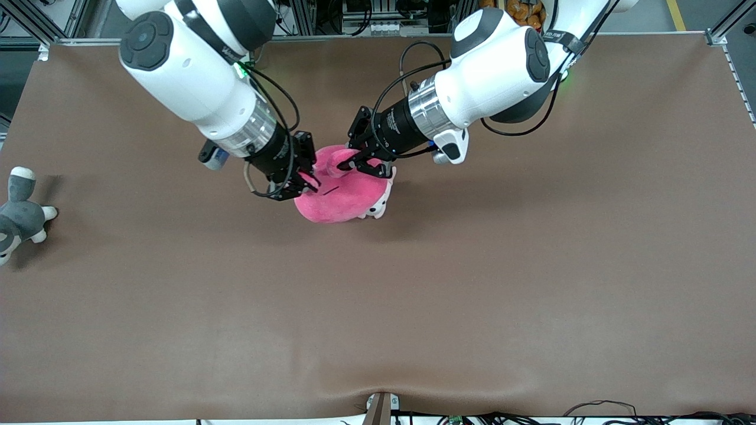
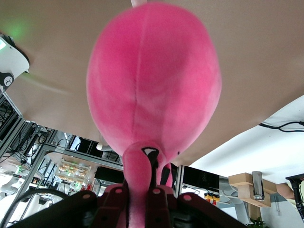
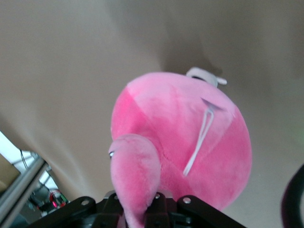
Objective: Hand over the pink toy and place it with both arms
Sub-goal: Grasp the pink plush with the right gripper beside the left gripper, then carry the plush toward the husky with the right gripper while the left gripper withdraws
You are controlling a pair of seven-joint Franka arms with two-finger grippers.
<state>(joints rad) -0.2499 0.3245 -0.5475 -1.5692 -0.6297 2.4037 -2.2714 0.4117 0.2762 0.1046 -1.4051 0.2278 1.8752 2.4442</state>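
The pink toy (image 1: 338, 200) is held between both grippers over the middle of the brown table. My left gripper (image 1: 354, 166) is shut on a pink lobe at the toy's top, on the side toward the left arm's end. My right gripper (image 1: 309, 182) is shut on the side toward the right arm's end. In the left wrist view the toy (image 2: 152, 80) fills the frame, with a lobe pinched in the left gripper (image 2: 140, 197). In the right wrist view the toy (image 3: 190, 142) shows a white tag, and the right gripper (image 3: 137, 202) pinches another lobe.
A small pale pink-and-white puppy plush (image 1: 378, 207) peeks out from under the pink toy, toward the left arm's end. A grey-and-white plush animal (image 1: 18, 215) lies at the table edge at the right arm's end. Brown table (image 1: 472, 295) stretches wide toward the front camera.
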